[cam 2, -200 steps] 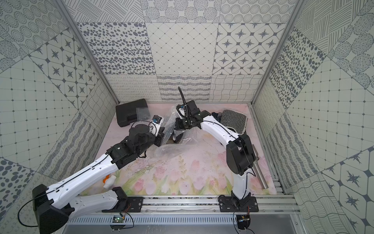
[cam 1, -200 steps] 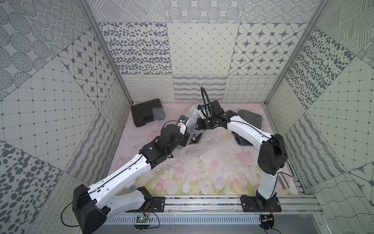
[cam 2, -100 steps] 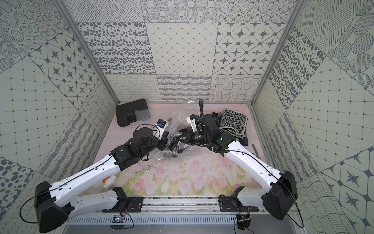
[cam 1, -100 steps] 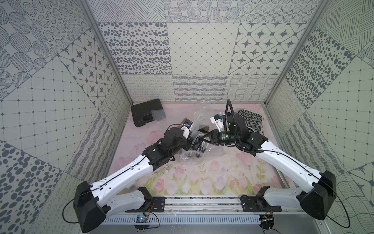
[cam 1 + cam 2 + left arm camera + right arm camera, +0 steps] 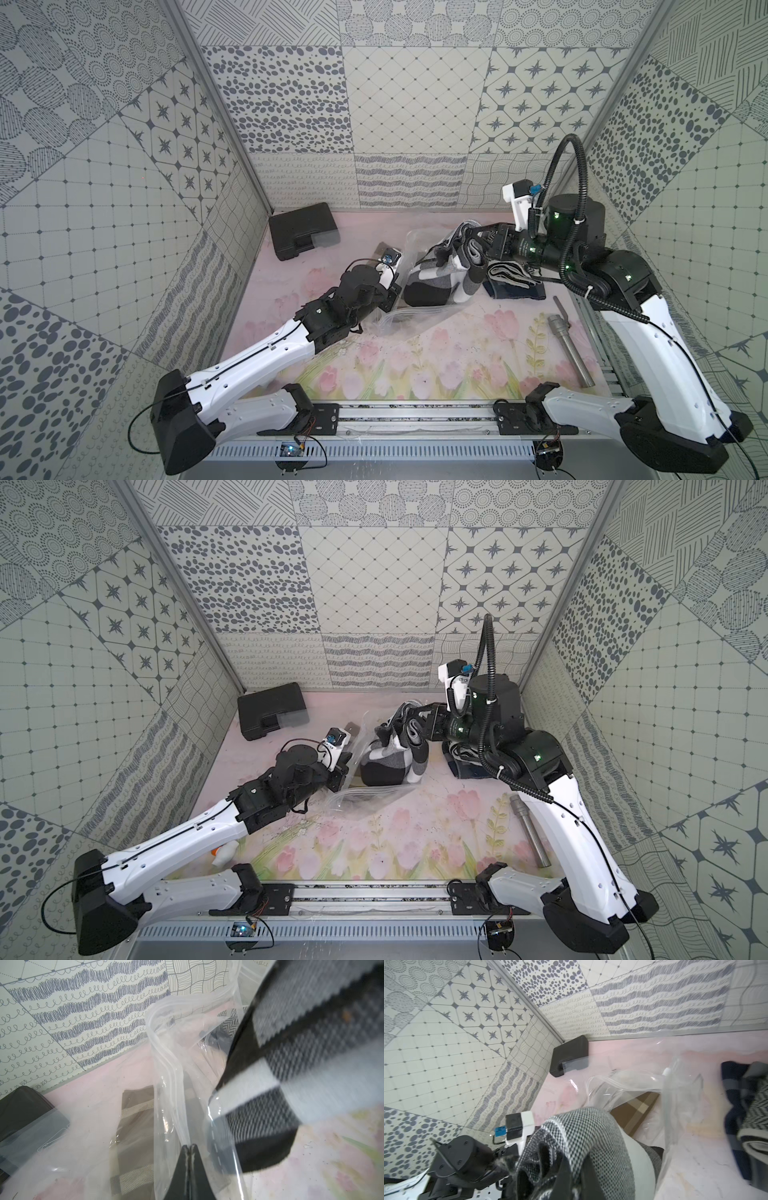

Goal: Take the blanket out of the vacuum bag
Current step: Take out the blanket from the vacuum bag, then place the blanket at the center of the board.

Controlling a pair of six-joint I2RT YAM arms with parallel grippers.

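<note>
The extraction step is judged to be under way. The clear rim of the vacuum bag is being pinched by the left end effector, its jaws pressed together on the plastic, to the right of the black case and nearer the arm bases. In this way the bag is being held up above the tabletop. Further right of the case, a raised fold of the checked blanket is being gripped by the right end effector, clamped shut on the cloth. The blanket's upper end is being held clear of the bag mouth, while its dark lower bulk is being seen through plastic and so looks to be partly inside. Next, the fold is likely needing to be drawn up and away from the case while the rim is being held fast. Otherwise the light bag is at risk of being dragged along with the cloth.
</note>
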